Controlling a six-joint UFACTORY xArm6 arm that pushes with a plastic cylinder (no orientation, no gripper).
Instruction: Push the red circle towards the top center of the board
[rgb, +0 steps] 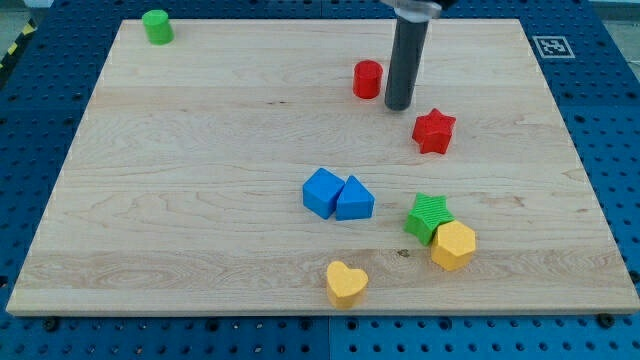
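Observation:
The red circle (367, 78) is a short red cylinder standing on the wooden board (200, 180), right of centre in the upper part of the view. My tip (398, 105) is the lower end of the dark rod. It rests on the board just to the right of the red circle and slightly below it, with a narrow gap between them. A red star (433, 131) lies below and to the right of my tip.
A green cylinder (157, 26) stands at the top left corner. A blue cube (323, 192) and a blue triangular block (354, 199) touch near the middle. A green star (429, 216) and yellow hexagon (453, 245) touch lower right. A yellow heart (346, 283) lies near the bottom edge.

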